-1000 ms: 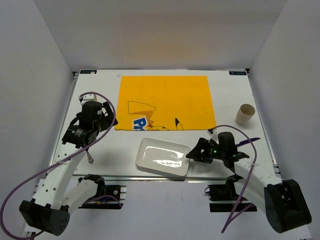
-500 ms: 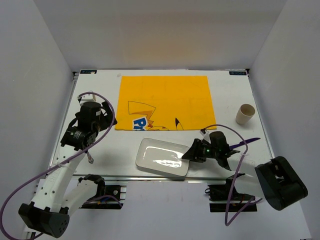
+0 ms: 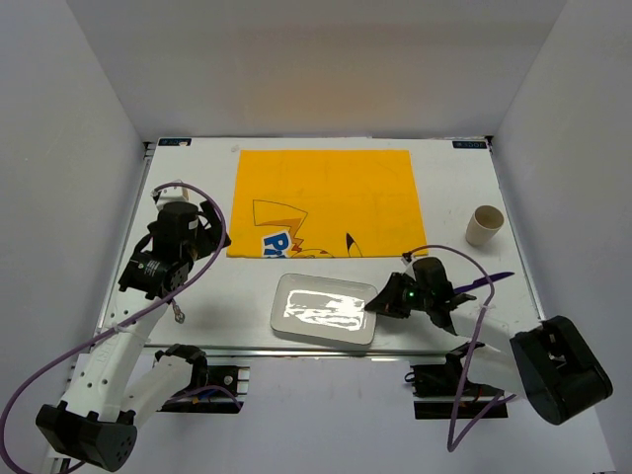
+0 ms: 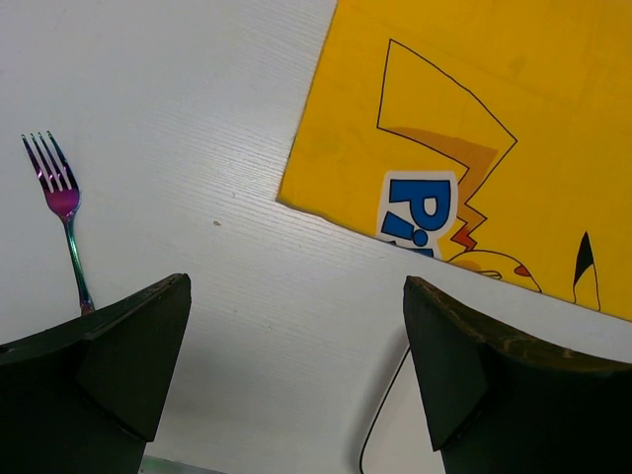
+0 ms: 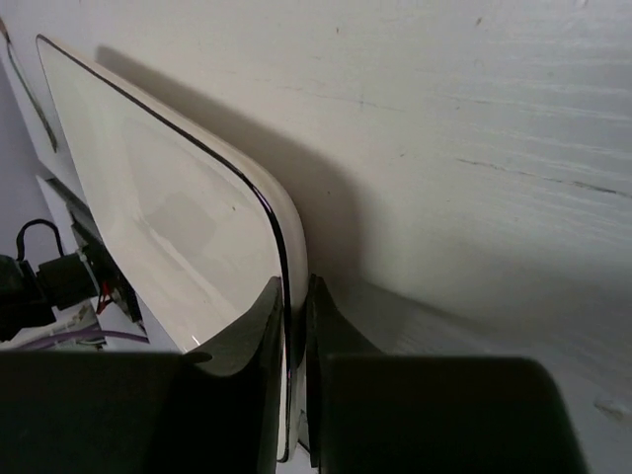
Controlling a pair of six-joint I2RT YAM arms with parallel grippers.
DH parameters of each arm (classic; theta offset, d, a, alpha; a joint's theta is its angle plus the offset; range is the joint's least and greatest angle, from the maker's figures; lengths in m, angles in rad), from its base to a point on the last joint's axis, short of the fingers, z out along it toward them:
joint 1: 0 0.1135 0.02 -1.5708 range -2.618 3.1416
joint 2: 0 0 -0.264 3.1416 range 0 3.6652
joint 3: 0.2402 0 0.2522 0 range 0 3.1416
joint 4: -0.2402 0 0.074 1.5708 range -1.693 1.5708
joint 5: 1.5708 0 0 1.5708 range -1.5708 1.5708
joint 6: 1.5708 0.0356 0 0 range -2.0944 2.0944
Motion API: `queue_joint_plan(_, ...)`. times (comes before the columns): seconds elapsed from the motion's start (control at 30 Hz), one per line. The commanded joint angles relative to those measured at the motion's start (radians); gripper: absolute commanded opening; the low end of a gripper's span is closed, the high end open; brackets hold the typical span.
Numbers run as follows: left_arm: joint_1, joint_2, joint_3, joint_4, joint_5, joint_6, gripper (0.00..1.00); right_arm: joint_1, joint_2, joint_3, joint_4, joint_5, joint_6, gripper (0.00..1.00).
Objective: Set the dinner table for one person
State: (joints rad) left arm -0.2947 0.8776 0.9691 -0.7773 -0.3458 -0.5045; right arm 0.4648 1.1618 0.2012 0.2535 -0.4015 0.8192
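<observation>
The dinner table [image 3: 197, 178], a large flat white tabletop with a metal rail edge, is lying under everything, with both arms bolted at its near edge. At the left, the left gripper [image 4: 296, 331] is hanging spread wide and empty above bare table, near a slim iridescent metal fork [image 4: 59, 202]. A yellow cartoon-printed cloth mat [image 3: 326, 202] is lying flat mid-table. Just in front of it, the right gripper [image 5: 294, 296] is pinching the right-hand rim of a glossy white rectangular plate [image 3: 321, 314]. A cream cylindrical cup [image 3: 485, 225] is standing upright at far right.
</observation>
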Motion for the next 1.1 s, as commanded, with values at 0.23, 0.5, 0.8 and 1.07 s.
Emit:
queue_joint_plan(0.23, 0.005, -0.006, -0.009, 0.012, -0.039, -0.006, 0.98, -0.035, 0.021, 0.381, -0.243, 0.083, -0.144, 0.00)
queue_joint_plan(0.5, 0.005, -0.046, -0.015, 0.010, -0.064, -0.020, 0.98, -0.116, 0.172, 0.679, -0.325, -0.039, -0.215, 0.00)
queue_joint_plan(0.8, 0.005, -0.055, -0.015, 0.006, -0.065, -0.020, 0.98, -0.248, 0.423, 1.039, -0.318, -0.341, -0.184, 0.00)
queue_joint_plan(1.07, 0.005, -0.057, -0.017, 0.012, -0.064, -0.014, 0.98, -0.314, 0.844, 1.588, -0.521, -0.638, -0.327, 0.00)
